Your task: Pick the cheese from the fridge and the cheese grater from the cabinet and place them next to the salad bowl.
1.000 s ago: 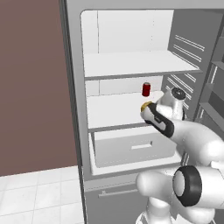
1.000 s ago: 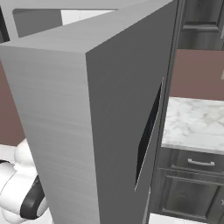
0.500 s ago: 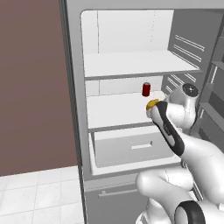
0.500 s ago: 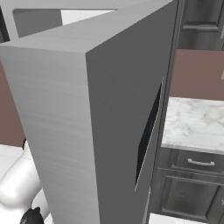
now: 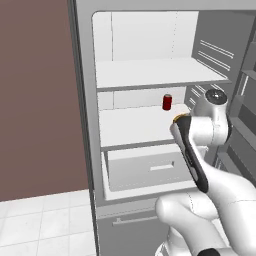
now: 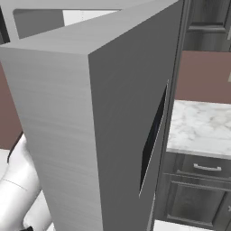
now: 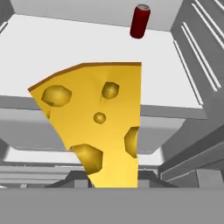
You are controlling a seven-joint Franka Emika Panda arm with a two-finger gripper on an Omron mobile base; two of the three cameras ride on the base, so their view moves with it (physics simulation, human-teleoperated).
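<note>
A: What was the state of the tool (image 7: 114, 183)?

B: It was clamped on the cheese (image 7: 98, 118), a smooth yellow-orange wedge with round pitted holes and a darker rind edge. The wedge was held clear of the shelf, in front of the open fridge (image 5: 150, 75).

A: What was the fridge's construction?

B: Brushed grey frame, flat matte white shelves and a white drawer (image 5: 145, 172) with a recessed grip.

A: Other contents?

B: A glossy red cylindrical can (image 5: 167, 102) stood upright near the shelf's rear right corner.
</note>
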